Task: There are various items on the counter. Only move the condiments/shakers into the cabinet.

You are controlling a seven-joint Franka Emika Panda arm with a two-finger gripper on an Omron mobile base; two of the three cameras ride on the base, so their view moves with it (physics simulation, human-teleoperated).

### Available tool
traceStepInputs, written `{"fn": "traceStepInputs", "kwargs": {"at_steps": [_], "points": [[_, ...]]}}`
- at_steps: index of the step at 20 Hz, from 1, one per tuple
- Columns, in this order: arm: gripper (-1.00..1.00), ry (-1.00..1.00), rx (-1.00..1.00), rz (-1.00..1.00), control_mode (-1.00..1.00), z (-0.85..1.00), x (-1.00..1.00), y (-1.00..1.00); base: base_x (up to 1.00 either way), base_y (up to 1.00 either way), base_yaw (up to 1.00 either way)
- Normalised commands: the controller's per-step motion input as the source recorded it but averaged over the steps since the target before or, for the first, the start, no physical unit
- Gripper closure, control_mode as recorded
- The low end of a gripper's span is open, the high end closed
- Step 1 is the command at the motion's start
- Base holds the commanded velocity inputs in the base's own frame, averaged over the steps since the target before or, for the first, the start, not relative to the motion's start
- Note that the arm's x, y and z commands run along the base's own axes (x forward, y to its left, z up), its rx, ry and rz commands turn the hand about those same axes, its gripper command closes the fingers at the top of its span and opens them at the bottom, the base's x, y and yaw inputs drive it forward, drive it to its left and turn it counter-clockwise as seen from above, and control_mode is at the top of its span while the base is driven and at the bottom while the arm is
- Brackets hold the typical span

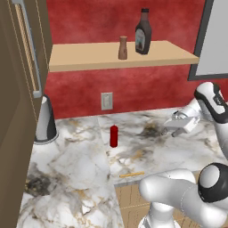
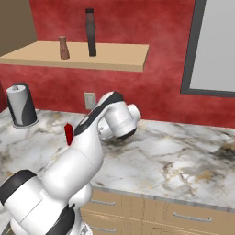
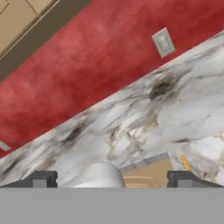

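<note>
Condiments/shakers: 3 in all. 2 stand on the light tan wooden cabinet shelf board against the red wall: 1 dark brown sauce bottle w/ pale label and black cap, and 1 short tan-brown shaker just left of it, near but apart. Both upright, long axis vertical, caps up. The 3rd, a slim red bottle, stands on the white marble counter w/ grey and gold veins, also upright, long axis vertical, about mid-counter, below the wall outlet.

Other items on counter: 1 grey-and-black paper towel holder with an upright white roll at far left by the tall dark brown door; 1 thin orange stick lying flat near the front edge, long axis running left-right, nearer than the red bottle.

1 gripper, right of the red bottle and well apart from it, above the counter. Fingers spread wide, nothing between them.
</note>
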Motion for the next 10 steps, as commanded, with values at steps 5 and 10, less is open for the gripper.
{"fn": "traceStepInputs", "kwargs": {"at_steps": [5,10], "points": [[-1.00,-0.09,0.30,0.11,-1.00,-0.01,0.00,0.43,0.00,0.00,0.00],[-1.00,-0.09,0.18,0.03,-1.00,0.00,0.00,0.44,0.00,0.00,0.00]]}}
